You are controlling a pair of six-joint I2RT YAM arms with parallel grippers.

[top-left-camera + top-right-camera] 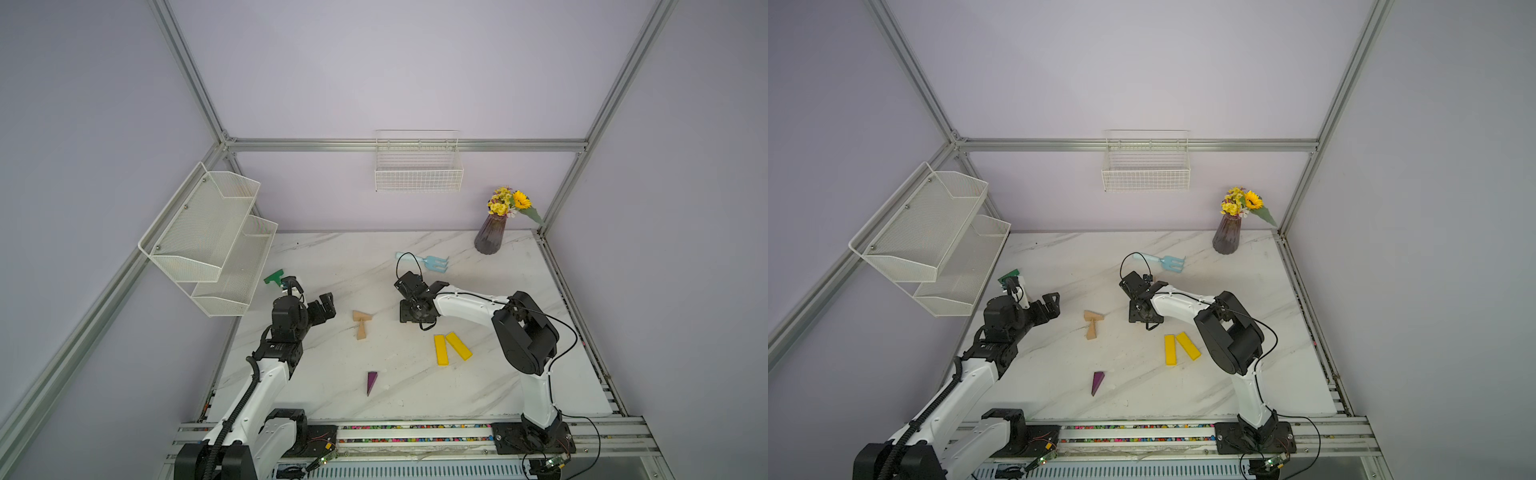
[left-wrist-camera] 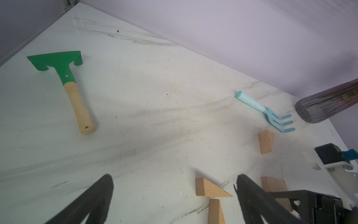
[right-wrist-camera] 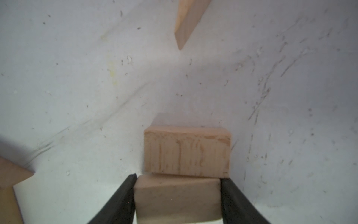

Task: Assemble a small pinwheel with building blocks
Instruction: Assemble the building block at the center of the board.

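My right gripper (image 3: 178, 179) is shut on a tan block (image 3: 177, 197) low over the table, and this block touches a second tan rectangular block (image 3: 187, 152) lying just ahead of it. In both top views the right gripper (image 1: 417, 309) hides both blocks. Two tan wedges (image 1: 361, 316) (image 1: 360, 331) lie tip to side at mid-table. A third tan wedge (image 2: 266, 141) rests near the rake. The purple wedge (image 1: 371, 382) lies nearer the front, and two yellow bars (image 1: 441, 350) (image 1: 458, 345) sit to the right. My left gripper (image 1: 324, 309) hangs open and empty left of the wedges (image 2: 210, 189).
A green-headed toy garden tool (image 2: 64, 77) lies at the far left and a light-blue toy rake (image 1: 432, 262) behind the right gripper. A purple vase of flowers (image 1: 491, 239) stands at the back right corner. White mesh shelves (image 1: 208, 232) and a wire basket (image 1: 419, 174) hang on the walls.
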